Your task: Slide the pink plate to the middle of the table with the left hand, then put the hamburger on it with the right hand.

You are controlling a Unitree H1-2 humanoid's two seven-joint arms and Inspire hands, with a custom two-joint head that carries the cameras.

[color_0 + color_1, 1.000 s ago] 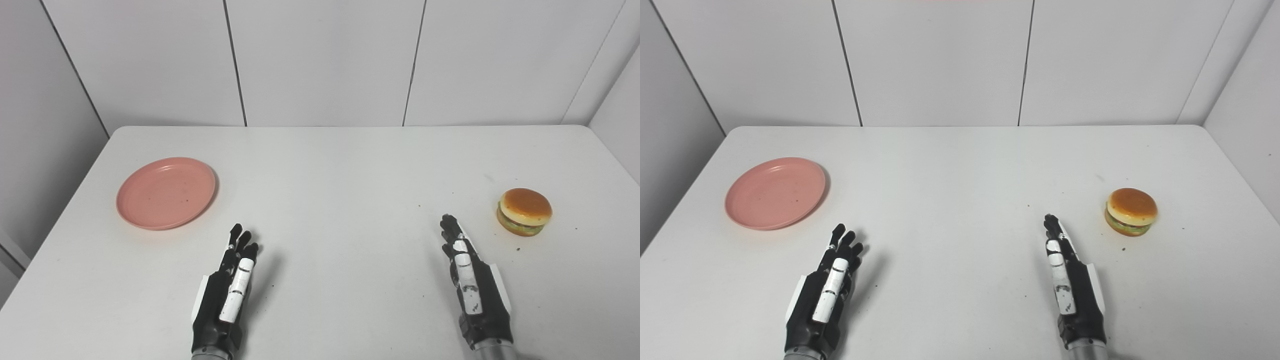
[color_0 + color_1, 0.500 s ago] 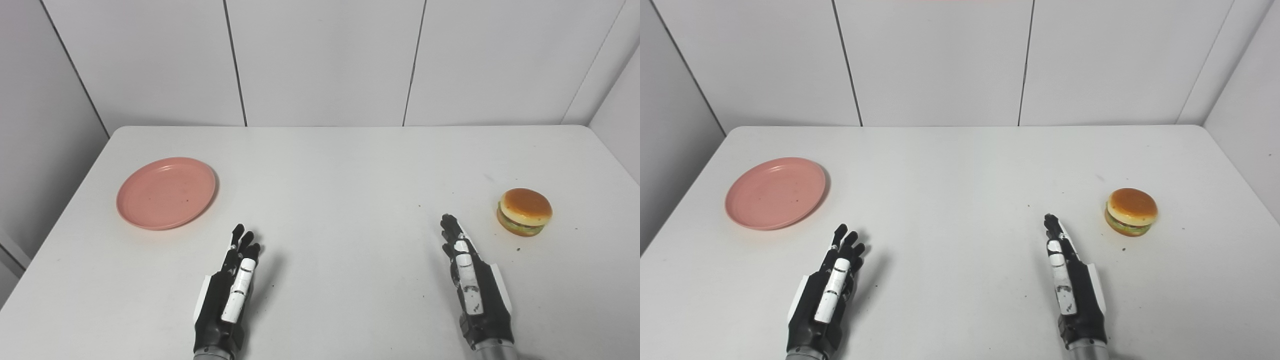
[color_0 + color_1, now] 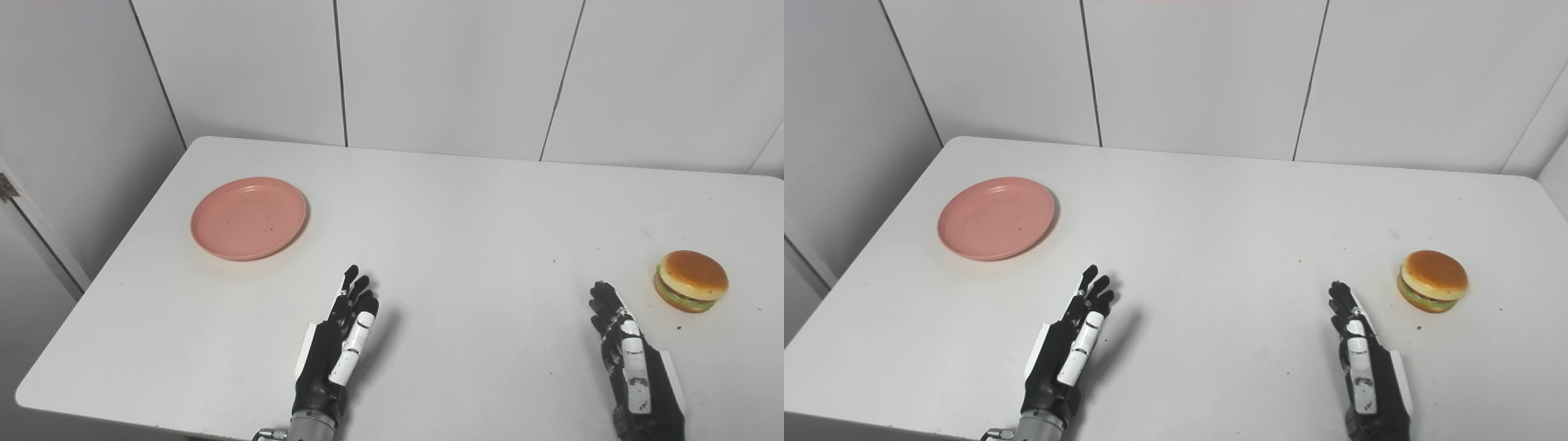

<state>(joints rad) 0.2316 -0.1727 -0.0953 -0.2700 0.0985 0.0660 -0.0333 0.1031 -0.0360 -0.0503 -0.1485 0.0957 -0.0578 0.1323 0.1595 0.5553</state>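
Observation:
The pink plate (image 3: 248, 218) lies empty on the left part of the white table (image 3: 465, 208). The hamburger (image 3: 691, 280) sits near the table's right side. My left hand (image 3: 339, 346) is open with fingers straight, near the front edge, to the right of and nearer than the plate, apart from it. My right hand (image 3: 634, 367) is open with fingers straight, near the front right, to the left of and nearer than the hamburger, not touching it. Both hands hold nothing.
White panelled walls (image 3: 453, 67) stand behind the table. The table's left edge (image 3: 104, 263) drops off to the floor. Small dark crumbs (image 3: 678, 327) lie near the hamburger.
The whole picture has shifted right and tilted, so the camera has turned left. The plate and hamburger stay where they were on the table, but both hands have moved a little.

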